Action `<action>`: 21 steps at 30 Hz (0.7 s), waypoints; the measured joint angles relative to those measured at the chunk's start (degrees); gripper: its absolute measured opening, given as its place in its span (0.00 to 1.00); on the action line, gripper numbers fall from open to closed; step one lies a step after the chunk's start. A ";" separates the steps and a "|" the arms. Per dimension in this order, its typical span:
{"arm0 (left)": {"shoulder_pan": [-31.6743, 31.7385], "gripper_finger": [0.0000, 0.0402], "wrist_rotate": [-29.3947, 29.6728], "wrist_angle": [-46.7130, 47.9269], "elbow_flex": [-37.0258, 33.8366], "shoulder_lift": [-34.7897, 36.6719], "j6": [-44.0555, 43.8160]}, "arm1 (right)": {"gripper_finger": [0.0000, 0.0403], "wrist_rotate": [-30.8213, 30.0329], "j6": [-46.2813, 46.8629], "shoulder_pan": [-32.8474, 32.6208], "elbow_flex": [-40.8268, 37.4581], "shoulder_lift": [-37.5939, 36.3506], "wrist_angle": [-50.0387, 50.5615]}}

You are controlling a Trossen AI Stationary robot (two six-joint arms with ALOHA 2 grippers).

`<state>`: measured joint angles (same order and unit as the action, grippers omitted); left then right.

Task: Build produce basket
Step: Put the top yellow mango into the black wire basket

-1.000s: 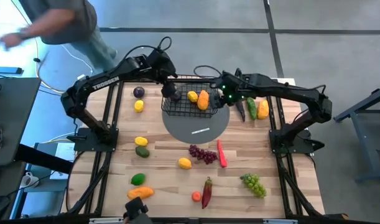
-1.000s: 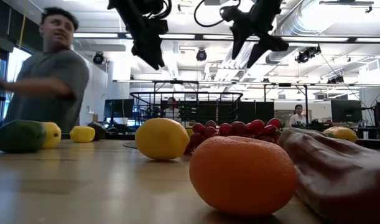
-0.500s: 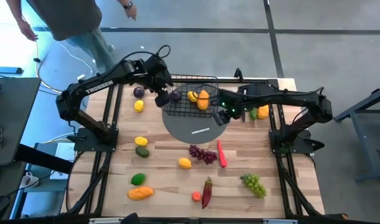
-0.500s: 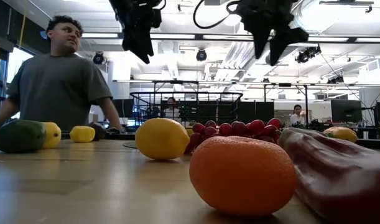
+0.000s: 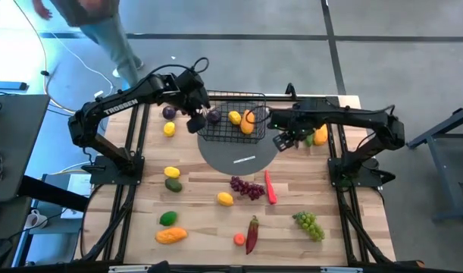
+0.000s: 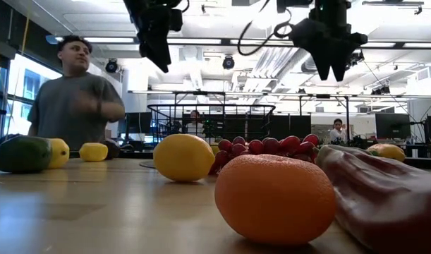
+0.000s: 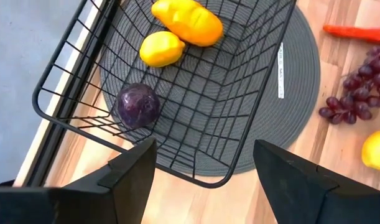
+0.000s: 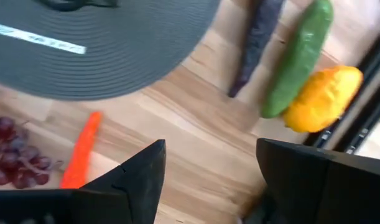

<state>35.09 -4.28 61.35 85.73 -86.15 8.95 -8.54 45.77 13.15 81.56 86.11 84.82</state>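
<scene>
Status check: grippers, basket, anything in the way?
Left gripper open, empty, above basket corner. Right gripper open, empty, over bare table near the cucumber. Basket holds plum, lemon, mango. Nothing blocking.

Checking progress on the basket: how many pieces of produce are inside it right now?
3: a purple plum in one corner of the basket, a lemon, and a mango beside it. None appears hidden.
</scene>
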 joint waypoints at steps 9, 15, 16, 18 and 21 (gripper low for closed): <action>1.56 0.64 0.20 0.15 0.00 0.00 2.82 | 0.66 -0.43 -1.25 10.59 0.00 0.00 1.17; 3.27 0.64 0.20 0.12 0.00 -0.02 2.84 | 0.67 -0.78 -0.76 17.43 0.00 0.00 2.68; 3.49 0.64 0.19 0.12 0.00 -0.02 2.84 | 0.67 -1.00 -0.80 18.39 0.00 0.00 2.75; 3.87 0.64 0.17 0.12 0.00 -0.03 2.84 | 0.67 -2.10 -0.84 20.36 0.00 0.00 2.73; 4.29 0.64 -0.11 0.10 0.00 -0.04 3.39 | 0.67 -2.46 -1.20 23.03 0.00 0.00 2.72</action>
<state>39.38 -4.39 61.45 85.73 -86.19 12.34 -11.00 44.57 36.18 81.56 86.11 87.55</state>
